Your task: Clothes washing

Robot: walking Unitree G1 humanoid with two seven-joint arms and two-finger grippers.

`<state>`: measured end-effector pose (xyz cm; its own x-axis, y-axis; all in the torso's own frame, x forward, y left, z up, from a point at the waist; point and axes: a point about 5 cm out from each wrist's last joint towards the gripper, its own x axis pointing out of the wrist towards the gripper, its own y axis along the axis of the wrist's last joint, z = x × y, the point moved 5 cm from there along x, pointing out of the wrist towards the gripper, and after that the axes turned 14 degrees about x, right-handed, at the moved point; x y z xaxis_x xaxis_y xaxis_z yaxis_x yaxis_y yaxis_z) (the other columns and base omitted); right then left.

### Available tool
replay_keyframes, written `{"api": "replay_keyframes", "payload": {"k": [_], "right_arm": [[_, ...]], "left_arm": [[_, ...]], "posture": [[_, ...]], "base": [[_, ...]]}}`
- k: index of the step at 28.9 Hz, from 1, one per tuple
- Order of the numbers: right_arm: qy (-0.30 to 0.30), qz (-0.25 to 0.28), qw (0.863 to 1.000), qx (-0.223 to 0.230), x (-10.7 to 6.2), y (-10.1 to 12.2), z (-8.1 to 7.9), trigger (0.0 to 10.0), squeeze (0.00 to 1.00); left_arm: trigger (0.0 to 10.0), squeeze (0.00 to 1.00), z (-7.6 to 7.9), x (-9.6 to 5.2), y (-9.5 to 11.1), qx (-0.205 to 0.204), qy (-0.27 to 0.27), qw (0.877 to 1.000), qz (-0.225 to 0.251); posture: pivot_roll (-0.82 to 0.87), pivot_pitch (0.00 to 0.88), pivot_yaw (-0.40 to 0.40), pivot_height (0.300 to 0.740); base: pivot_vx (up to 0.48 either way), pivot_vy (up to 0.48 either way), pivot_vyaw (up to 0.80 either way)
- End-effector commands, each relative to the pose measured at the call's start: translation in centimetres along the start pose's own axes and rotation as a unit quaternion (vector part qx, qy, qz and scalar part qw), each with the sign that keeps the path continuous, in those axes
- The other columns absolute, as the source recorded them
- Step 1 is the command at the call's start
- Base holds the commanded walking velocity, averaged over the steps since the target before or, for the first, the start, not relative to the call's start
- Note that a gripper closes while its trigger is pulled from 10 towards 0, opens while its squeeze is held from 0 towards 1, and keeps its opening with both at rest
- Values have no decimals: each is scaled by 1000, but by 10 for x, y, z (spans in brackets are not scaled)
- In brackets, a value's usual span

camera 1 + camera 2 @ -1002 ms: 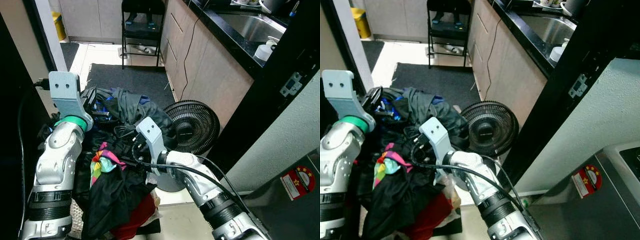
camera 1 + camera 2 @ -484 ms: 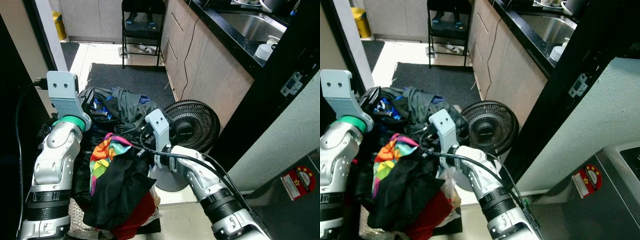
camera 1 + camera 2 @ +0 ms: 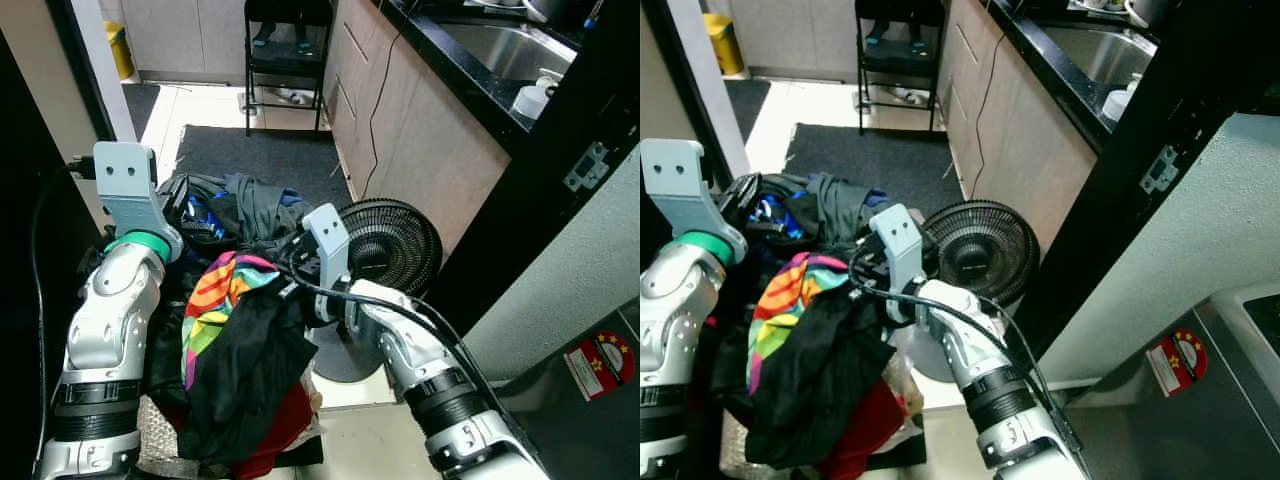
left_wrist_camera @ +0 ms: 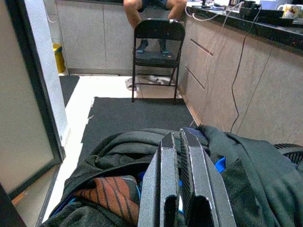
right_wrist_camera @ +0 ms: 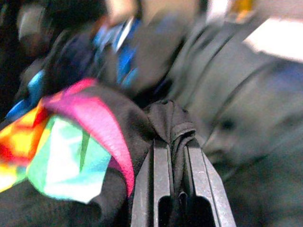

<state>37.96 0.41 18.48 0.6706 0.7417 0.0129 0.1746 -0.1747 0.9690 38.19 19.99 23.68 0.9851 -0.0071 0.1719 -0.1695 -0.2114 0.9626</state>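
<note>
Raised since 1 second ago: the black garment [image 3: 245, 365] with its rainbow-striped panel [image 3: 215, 300], which lay low in the heap then and now hangs off my right gripper [image 5: 173, 142] above it.

Item 1, right gripper: 2 black fingers clamped together on a bunched fold of the black garment; the cloth is pinched between them in the wrist view. It sits just in front of the floor fan [image 3: 385, 245].

Item 2, black garment: drapes down from the pinch, striped panel facing my left arm, lower hem touching the clothes pile [image 3: 230, 205].

Item 3, clothes pile: dark grey, blue and black pieces heaped on the floor between my 2 arms, with a red piece [image 3: 275, 435] at the near edge.

Item 4, left gripper [image 4: 181, 142]: 2 fingers drawn together with only a thin slit between, holding nothing, poised over the grey clothing at the far side of the pile.

Item 5, surroundings: dark floor mat [image 3: 265, 155] beyond the pile, a folding chair [image 4: 157, 42] past it, a person's legs [image 4: 151, 5] above the chair, kitchen cabinets [image 3: 420, 130] along the right.
</note>
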Motion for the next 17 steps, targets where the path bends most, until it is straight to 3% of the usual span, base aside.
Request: {"api": "replay_keyframes", "payload": {"k": [1, 3, 4, 7, 8, 9, 11, 13, 14, 17], "right_arm": [[-35, 112, 991, -68, -7, 64, 8, 10000, 0], [-35, 112, 991, -68, -7, 64, 8, 10000, 0], [-79, 197, 970, -120, -21, 118, 18, 10000, 0], [-79, 197, 970, -120, -21, 118, 18, 10000, 0], [-117, 273, 942, -158, -42, 163, 24, 10000, 0], [-117, 273, 942, -158, -42, 163, 24, 10000, 0], [-177, 376, 883, -219, -85, 222, 28, 10000, 0], [-210, 424, 844, -253, -110, 247, 26, 10000, 0], [-217, 440, 833, -254, -120, 253, 26, 10000, 0], [-218, 454, 826, -252, -130, 257, 24, 10000, 0]], "left_arm": [[10000, 0, 2, 1, -1, -2, -6, 1000, -7], [10000, 0, 2, 1, -1, -2, -6, 1000, -7], [10000, 0, 4, 1, 5, -2, -8, 1000, 3], [10000, 0, 4, 1, 5, -2, -8, 1000, 3], [10000, 0, 6, 2, 14, 2, -12, 1000, 18], [10000, 0, 6, 2, 14, 2, -12, 1000, 18], [10000, 0, 9, 5, 35, 6, -20, 999, 49], [10000, 0, 9, 7, 47, 3, -23, 998, 66], [10000, 0, 9, 8, 52, 2, -24, 997, 73], [10000, 0, 9, 7, 58, 1, -25, 996, 83]], "posture": [[73, 6, -12, 740], [73, 6, -12, 740], [72, 0, -8, 740], [72, 0, -8, 740], [70, 0, -3, 740], [70, 0, -3, 740], [64, 0, 7, 740], [64, 0, 9, 740], [65, 0, 14, 740], [66, 0, 12, 740]], "base": [[0, 0, 0], [0, 0, 0], [0, 0, 0], [0, 0, 0], [0, 0, 0], [0, 0, 0], [0, 0, 0], [0, 0, 0], [0, 0, 0], [0, 0, 0]]}}
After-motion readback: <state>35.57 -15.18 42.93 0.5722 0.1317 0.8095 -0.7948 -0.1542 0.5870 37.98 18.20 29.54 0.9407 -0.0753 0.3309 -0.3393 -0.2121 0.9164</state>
